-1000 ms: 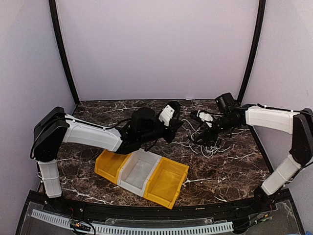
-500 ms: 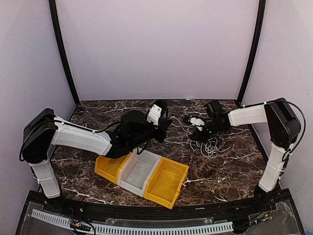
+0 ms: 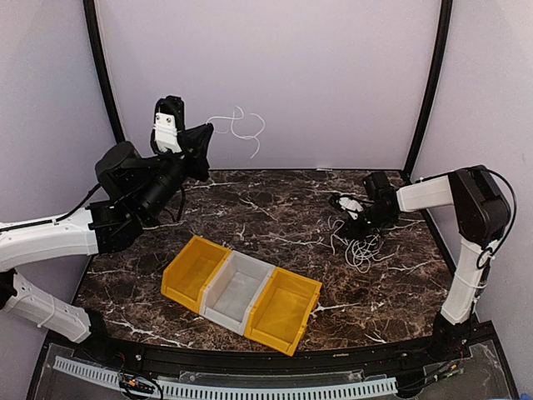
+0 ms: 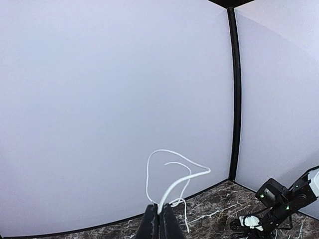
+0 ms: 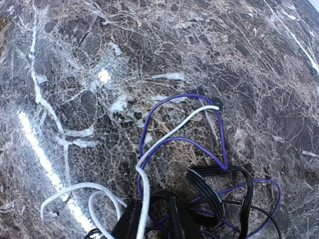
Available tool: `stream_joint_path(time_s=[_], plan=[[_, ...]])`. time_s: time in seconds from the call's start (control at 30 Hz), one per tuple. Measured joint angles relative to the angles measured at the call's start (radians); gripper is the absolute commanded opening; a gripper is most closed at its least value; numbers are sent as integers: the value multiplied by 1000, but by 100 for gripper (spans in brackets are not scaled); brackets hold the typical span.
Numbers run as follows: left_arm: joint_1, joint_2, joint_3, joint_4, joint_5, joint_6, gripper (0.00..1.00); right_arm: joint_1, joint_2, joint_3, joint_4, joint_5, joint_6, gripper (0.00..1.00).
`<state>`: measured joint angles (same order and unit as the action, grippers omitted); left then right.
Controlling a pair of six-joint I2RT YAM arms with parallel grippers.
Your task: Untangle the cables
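Tangle (image 3: 362, 247) lies near the table's (image 3: 275, 208) right edge, anchored by the right gripper (image 5: 152, 219), nearly closed on its strands; left gripper (image 4: 160, 219), clamped tight on one white cable (image 4: 174, 188), holds it high over the back-left corner.

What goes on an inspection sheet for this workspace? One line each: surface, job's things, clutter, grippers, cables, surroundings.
Surface: dark marble table.
Job's things: tangle on table, right; white cable held aloft, left.
Clutter: three bins, two yellow, one white.
Grippers: left gripper shut on white cable; right gripper at tangle, grip unclear.
Cables: black, white and purple cords in tangle.
Surroundings: pale walls, black posts.
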<state>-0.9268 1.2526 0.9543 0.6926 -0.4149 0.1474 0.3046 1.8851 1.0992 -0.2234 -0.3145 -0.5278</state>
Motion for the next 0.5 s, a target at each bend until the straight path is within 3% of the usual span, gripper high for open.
stream_joint_path(time_s=[0.2, 0.5], plan=[[12, -77, 22, -140, -42, 40, 0, 0, 0, 3, -13, -5, 10, 49], [20, -88, 27, -332, -74, 19, 0, -5, -87, 59, -153, -23, -33, 64]])
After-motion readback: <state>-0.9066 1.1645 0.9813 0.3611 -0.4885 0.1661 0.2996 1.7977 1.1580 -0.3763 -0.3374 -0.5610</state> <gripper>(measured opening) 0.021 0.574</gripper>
